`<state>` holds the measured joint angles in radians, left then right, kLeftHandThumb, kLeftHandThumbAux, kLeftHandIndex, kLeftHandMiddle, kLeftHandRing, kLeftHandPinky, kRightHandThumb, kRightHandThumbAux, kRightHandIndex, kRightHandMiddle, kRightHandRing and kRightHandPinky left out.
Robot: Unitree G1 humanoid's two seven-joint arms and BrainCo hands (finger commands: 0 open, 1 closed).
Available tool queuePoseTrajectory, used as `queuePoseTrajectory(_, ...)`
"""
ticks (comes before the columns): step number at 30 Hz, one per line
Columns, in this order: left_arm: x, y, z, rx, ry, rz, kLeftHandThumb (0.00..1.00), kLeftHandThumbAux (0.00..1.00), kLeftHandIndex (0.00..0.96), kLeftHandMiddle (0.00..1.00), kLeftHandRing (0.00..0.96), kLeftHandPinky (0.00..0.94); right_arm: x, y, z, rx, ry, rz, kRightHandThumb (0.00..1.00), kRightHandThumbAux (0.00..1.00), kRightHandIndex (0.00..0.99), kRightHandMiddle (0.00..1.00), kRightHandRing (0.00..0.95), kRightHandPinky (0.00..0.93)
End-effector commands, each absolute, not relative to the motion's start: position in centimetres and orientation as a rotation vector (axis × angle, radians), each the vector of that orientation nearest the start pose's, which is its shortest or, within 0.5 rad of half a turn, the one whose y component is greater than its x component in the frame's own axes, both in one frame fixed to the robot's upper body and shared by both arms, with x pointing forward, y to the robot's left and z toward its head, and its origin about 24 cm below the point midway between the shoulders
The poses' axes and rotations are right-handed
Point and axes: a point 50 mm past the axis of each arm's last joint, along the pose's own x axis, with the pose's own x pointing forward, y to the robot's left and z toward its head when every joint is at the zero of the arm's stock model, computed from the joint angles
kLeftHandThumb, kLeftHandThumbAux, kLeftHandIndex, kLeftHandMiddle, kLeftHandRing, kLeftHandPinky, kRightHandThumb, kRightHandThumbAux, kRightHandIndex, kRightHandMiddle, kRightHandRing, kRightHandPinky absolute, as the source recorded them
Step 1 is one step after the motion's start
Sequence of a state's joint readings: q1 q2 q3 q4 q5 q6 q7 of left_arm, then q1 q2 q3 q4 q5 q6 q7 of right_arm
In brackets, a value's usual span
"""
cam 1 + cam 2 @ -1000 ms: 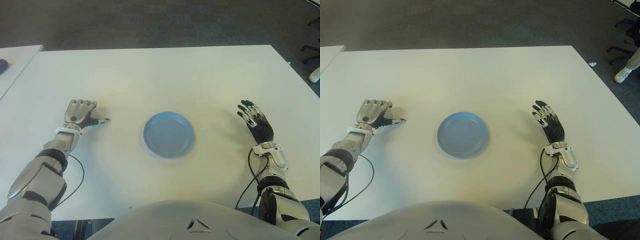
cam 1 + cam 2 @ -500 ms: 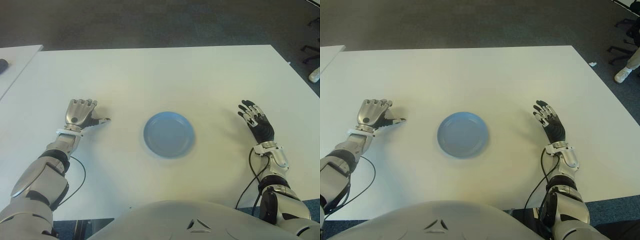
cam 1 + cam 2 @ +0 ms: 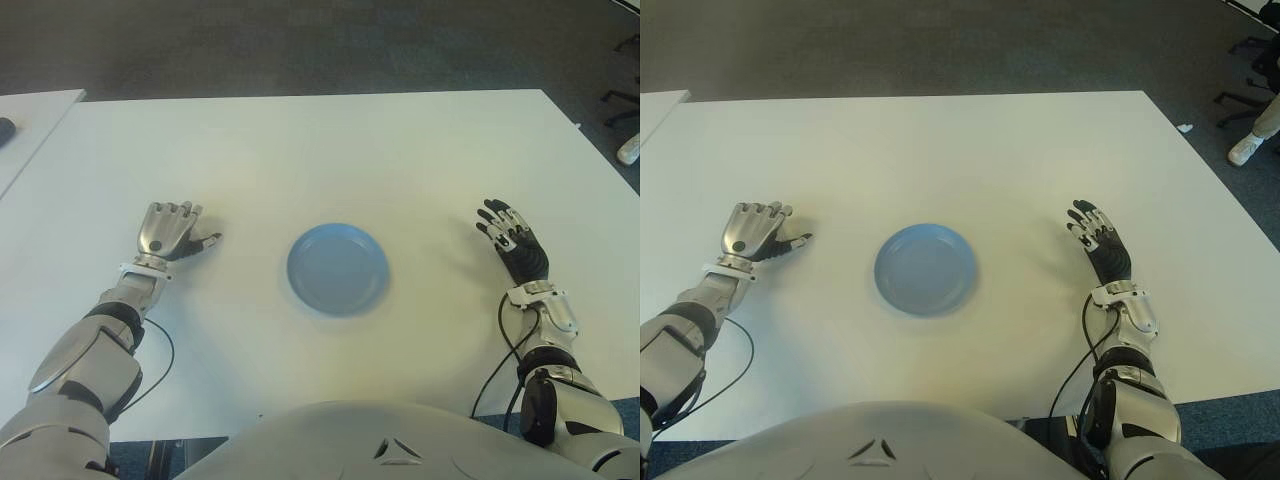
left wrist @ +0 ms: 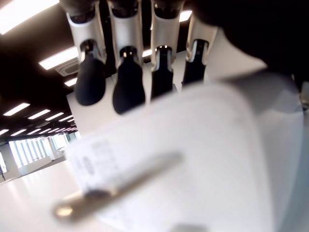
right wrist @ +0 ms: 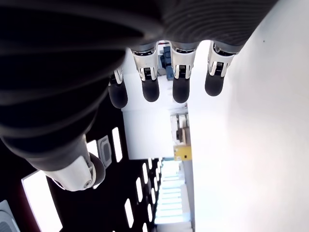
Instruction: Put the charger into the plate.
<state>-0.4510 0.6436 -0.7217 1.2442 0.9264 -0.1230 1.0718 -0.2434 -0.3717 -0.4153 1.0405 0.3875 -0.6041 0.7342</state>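
A white charger [image 4: 183, 159] with a metal prong fills the left wrist view, lying against the palm under my left hand's fingers [image 4: 128, 82]. The eye views hide it beneath my left hand [image 3: 170, 232], which sits back-up with its fingers curled, thumb pointing toward the plate. The blue plate [image 3: 300, 285] lies at the table's middle with nothing in it, a hand's width right of that hand. My right hand [image 3: 513, 245] shows to the plate's right, fingers spread and holding nothing.
The white table [image 3: 330, 150] stretches far beyond the plate. A second table [image 3: 30, 120] with a dark object [image 3: 5, 130] on it adjoins at the left. Off the right edge, on the floor, are a chair base and a person's shoe [image 3: 1245, 150].
My left hand has slid slightly toward me and to the right, and its fingers show a little more. The right hand and the plate have not moved.
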Motion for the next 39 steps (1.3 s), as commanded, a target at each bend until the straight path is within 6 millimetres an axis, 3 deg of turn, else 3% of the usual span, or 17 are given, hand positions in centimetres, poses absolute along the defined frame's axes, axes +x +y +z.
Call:
queuePoseTrajectory(1, 24.95, 29.62, -2.46, 1.960, -0.234, -0.021, 0.849, 0.667, 0.403, 0.522, 0.747, 0.686, 22.40, -29.93, -3.44, 0.148, 0.084, 0.052, 0.248, 0.666, 0.121, 0.101, 0.080, 0.065)
queuePoseTrajectory(39, 24.79, 30.08, -2.03, 1.930, -0.252, 0.062, 0.848, 0.667, 0.404, 0.517, 0.751, 0.680, 23.30, -29.15, -3.62, 0.153, 0.100, 0.050, 0.248, 0.666, 0.121, 0.101, 0.080, 0.065)
